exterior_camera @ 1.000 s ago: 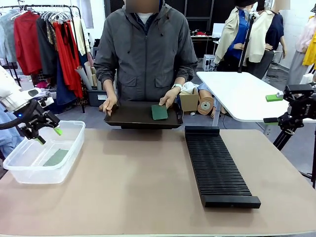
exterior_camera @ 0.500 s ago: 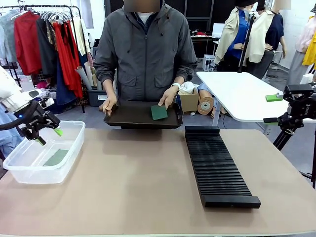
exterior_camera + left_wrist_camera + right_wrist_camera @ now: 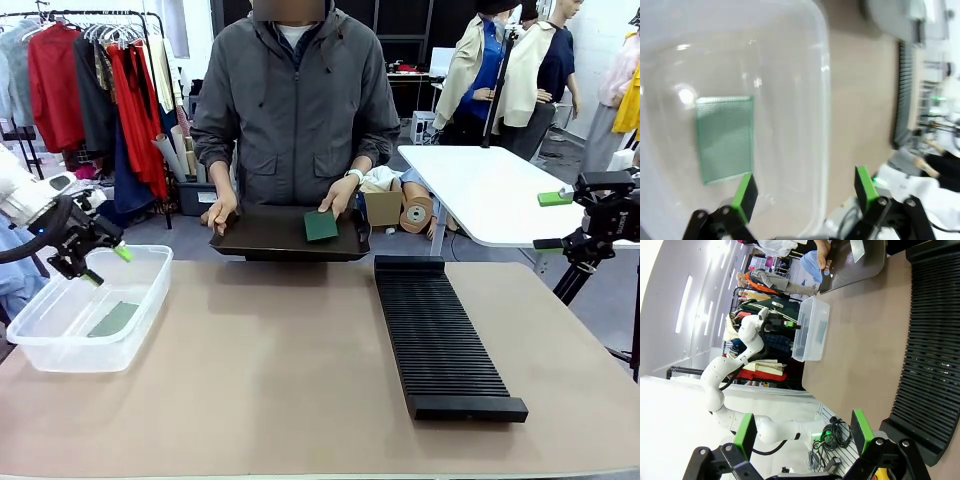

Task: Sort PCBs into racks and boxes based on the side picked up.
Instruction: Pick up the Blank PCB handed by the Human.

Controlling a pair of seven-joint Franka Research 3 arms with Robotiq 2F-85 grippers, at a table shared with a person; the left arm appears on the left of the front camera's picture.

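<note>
Lifting back from the box (image 3: 150,262) at the left edge of the table (image 3: 260,390), left gripper (image 3: 107,266) stands wide open, empty; light PCB (image 3: 113,319) lies inside, so the dark PCB (image 3: 321,226) likely comes next.

Two PCBs are in sight: one light green PCB (image 3: 112,319) lying in the single clear box (image 3: 152,295), and one darker green PCB (image 3: 321,226) on the single black tray (image 3: 270,238). The tabletop (image 3: 280,380) carries one slotted rack (image 3: 440,340). There are two end effectors, the left end effector (image 3: 107,266) and the right end effector (image 3: 550,220), and one person (image 3: 295,110).
</note>
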